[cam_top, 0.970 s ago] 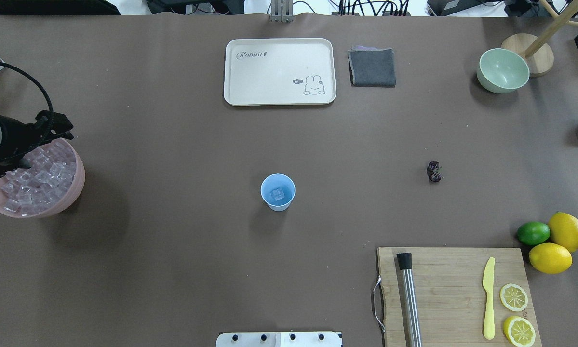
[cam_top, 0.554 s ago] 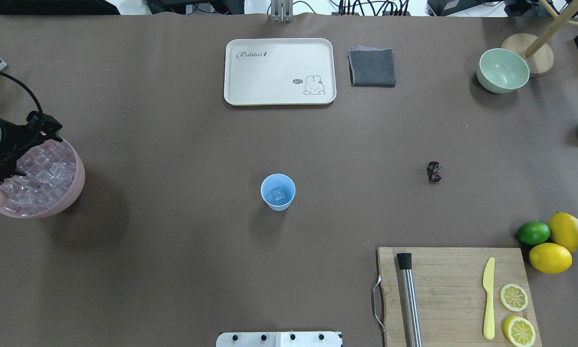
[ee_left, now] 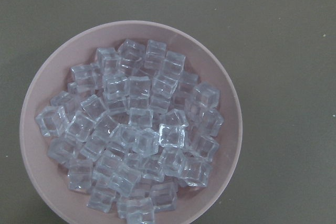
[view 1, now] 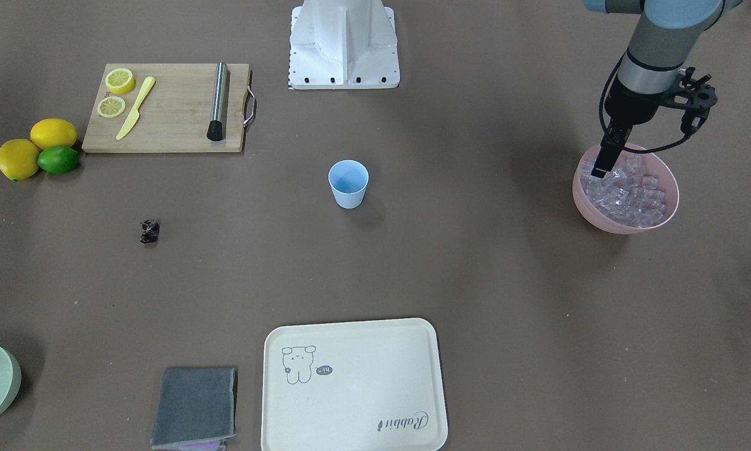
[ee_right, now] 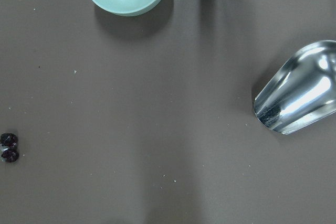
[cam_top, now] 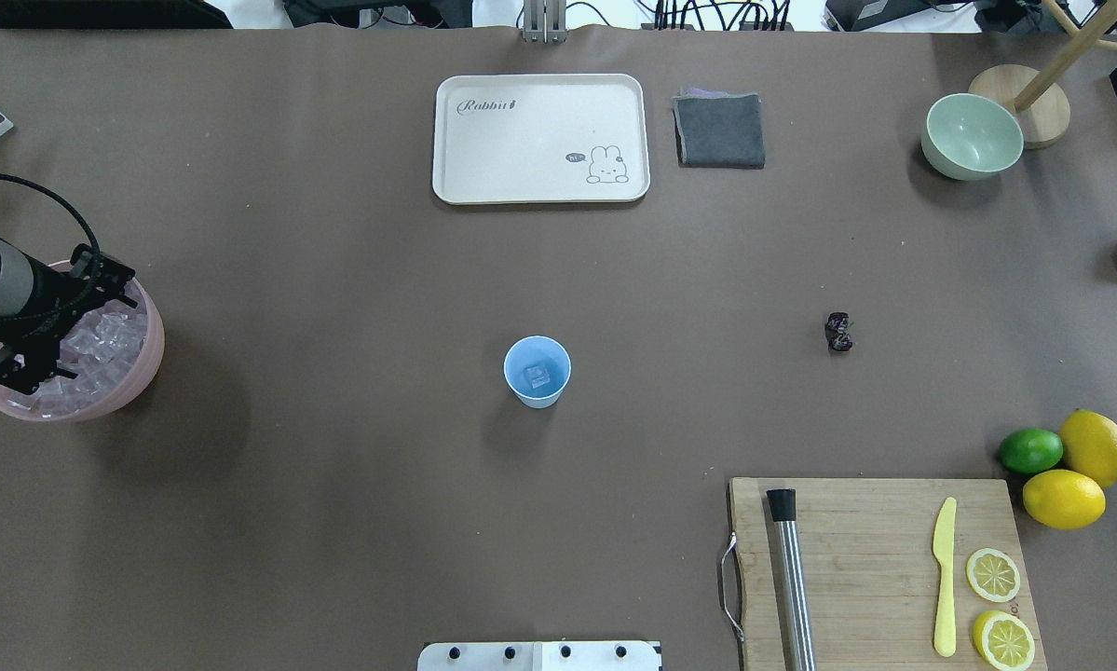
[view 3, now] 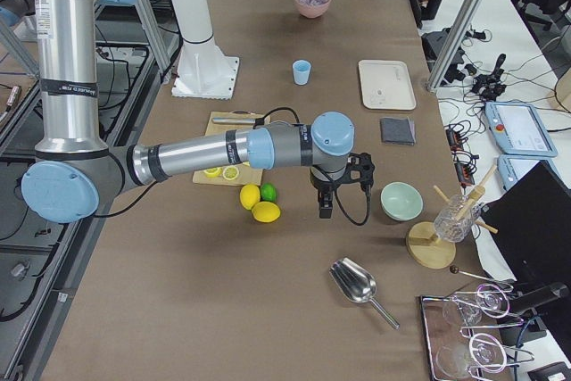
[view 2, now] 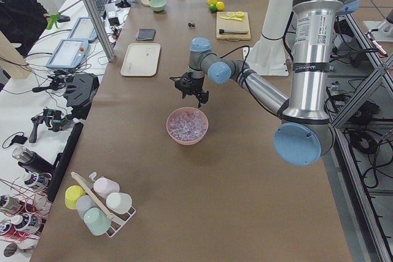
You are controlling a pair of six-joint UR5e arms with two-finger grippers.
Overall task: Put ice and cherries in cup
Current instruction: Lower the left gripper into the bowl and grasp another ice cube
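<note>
Presently the left arm enters at the overhead view's left edge, end effector (view 1: pixel 599 170) pointing down over the ice (ee_left: pixel 134 129) in the pink bowl (cam_top: pixel 148 363); it is open. The cup (cam_top: pixel 538 399), mid-frame, holds one cube; cherries (cam_top: pixel 838 333) lie to its right.

A long brown table (view 2: pixel 202 213) is seen under even light; a white bench (view 2: pixel 13 105) is set alongside at nine o'clock.

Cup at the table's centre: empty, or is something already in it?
Not empty. The overhead view shows the upright cup holding one clear ice cube at its bottom; the cherries lie apart, outside it.
</note>
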